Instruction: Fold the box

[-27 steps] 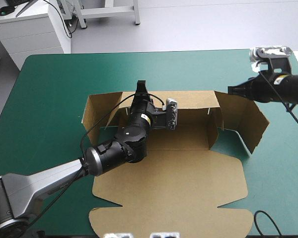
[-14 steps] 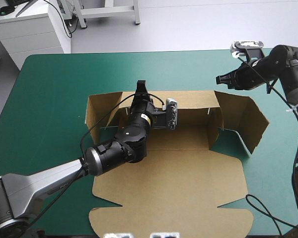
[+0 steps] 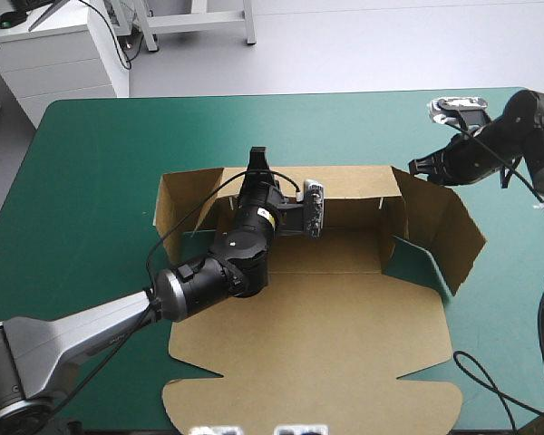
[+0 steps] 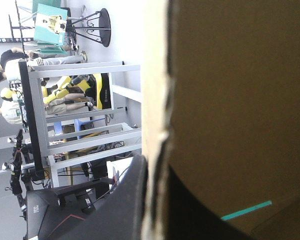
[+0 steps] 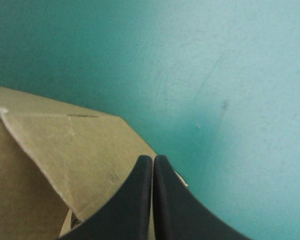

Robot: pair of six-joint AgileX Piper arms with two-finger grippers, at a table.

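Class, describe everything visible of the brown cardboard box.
The brown cardboard box is a cut sheet lying on the teal-green table cover. Its far wall and both end flaps stand raised; the wide lid panel, notched at its corners, lies flat toward the near edge. The left gripper is shut on the far wall; the shut right gripper points at the far right corner.

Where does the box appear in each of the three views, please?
High view: the box lies mid-table, its far wall raised.
Left wrist view: its wall is pinched in the left gripper.
Right wrist view: its end flap lies beside the shut right gripper.
Shared landmark: the teal-green cover.
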